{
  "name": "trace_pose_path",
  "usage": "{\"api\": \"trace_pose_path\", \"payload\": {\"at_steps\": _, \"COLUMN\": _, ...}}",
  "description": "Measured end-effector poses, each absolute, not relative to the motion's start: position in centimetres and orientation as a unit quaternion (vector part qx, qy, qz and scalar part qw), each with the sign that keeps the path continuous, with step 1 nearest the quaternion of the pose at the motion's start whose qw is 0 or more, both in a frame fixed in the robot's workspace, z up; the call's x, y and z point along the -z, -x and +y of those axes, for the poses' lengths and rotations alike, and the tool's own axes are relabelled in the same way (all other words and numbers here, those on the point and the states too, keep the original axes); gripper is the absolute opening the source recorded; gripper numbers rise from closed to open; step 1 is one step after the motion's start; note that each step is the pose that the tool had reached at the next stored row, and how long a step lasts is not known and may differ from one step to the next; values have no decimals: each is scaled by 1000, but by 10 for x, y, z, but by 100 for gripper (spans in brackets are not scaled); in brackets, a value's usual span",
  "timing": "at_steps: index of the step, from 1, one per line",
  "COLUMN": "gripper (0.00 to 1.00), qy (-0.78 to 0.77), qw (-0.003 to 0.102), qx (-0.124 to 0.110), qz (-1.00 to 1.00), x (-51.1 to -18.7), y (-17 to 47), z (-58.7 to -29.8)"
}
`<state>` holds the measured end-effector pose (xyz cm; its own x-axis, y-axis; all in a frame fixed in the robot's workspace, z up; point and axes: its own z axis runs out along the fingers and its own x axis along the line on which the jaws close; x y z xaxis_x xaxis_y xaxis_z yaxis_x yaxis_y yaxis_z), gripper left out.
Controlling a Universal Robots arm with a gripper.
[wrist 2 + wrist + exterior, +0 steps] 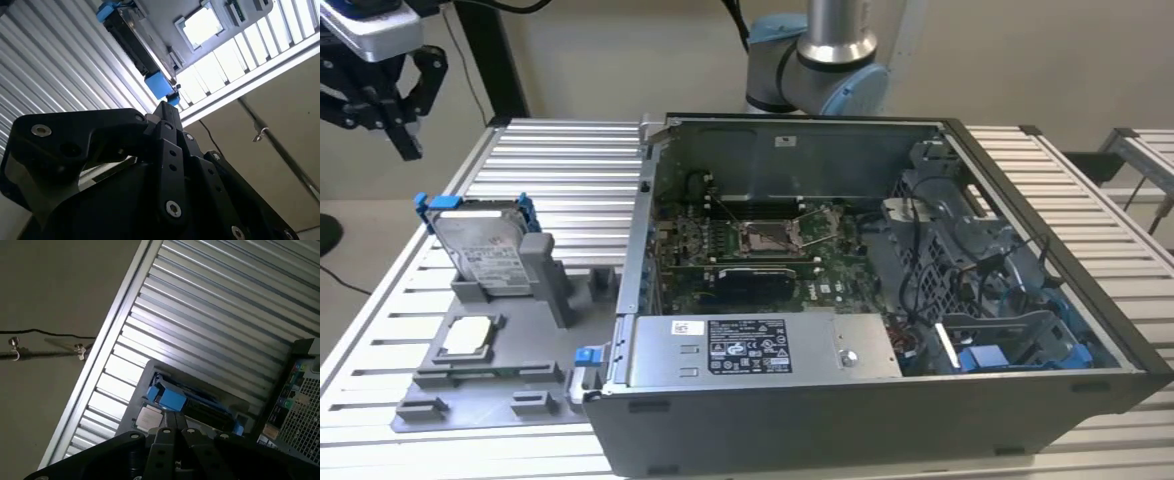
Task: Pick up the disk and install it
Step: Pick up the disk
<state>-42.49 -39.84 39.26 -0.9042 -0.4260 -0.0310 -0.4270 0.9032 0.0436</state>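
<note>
Currently the pincer (408, 148) is held in the air above the far corner of the slatted tabletop (567, 165), at the exterior view's left, and nothing is touched by it. Its fingers are drawn together to a single tip, and nothing is gripped between them. The disk (480, 240) has not been picked up: it is stood upright on its edge in a slot of a grey holder (480, 385) on the tabletop, blue-edged, with its white label turned toward the exterior camera. It is placed lower than the pincer and well apart from it. In both wrist views the disk is seen edge-on beyond the closed tip. A small square silvery chip (467, 335) is laid flat in a recess of the same holder, just in front of the disk. An open computer case (881, 405) is set just beside the holder, toward the exterior view's right. Inside it a motherboard (761, 245) is laid flat, and a power supply (761, 345) is mounted along the near wall. The arm's base (834, 60) is seen behind the case
</note>
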Motion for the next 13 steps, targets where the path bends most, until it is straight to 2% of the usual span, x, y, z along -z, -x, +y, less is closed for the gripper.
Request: {"api": "trace_pose_path", "payload": {"at_steps": 13, "gripper": 0, "qy": 315, "qw": 8, "qx": -25, "qz": 949, "x": -393, "y": 424, "z": -398}}
